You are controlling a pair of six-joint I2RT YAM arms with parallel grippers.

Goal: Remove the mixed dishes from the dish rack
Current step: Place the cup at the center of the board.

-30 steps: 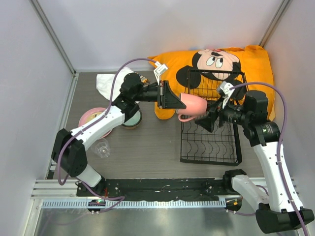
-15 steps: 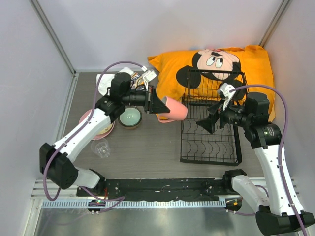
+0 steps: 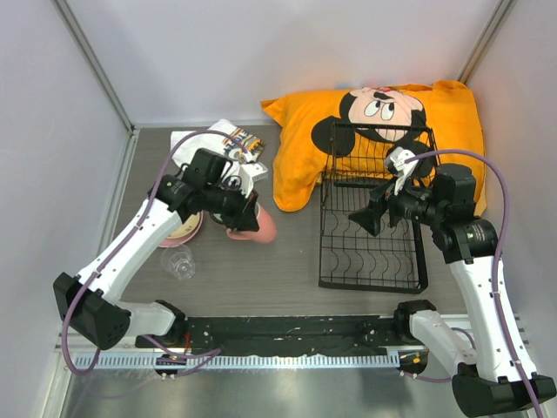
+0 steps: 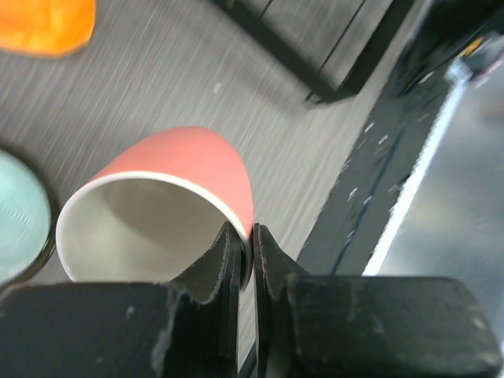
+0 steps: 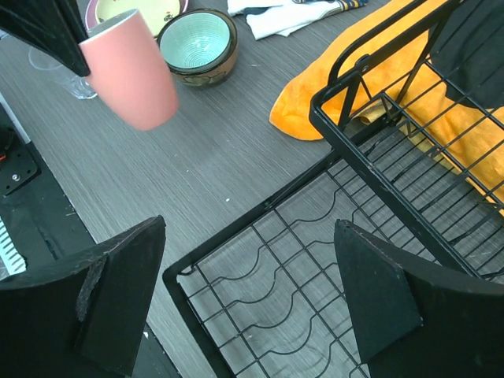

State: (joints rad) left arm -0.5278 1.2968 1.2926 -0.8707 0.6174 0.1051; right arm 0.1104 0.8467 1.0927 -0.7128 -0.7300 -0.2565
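Left gripper [image 4: 246, 250] clamped on pink mug [image 4: 193, 165] rim; mug tilted above table [image 3: 291, 261], left of dish rack [image 3: 372, 261]. No dishes seen in rack. Right gripper [image 3: 372, 211] jaws wide apart over rack. Likely step: placing mug; next move called for lowering, levelling, release.

Top view overhead, facing down on whole desk [image 3: 287, 270], wrist views close, oblique, all sharing the pink mug [image 5: 130, 71]
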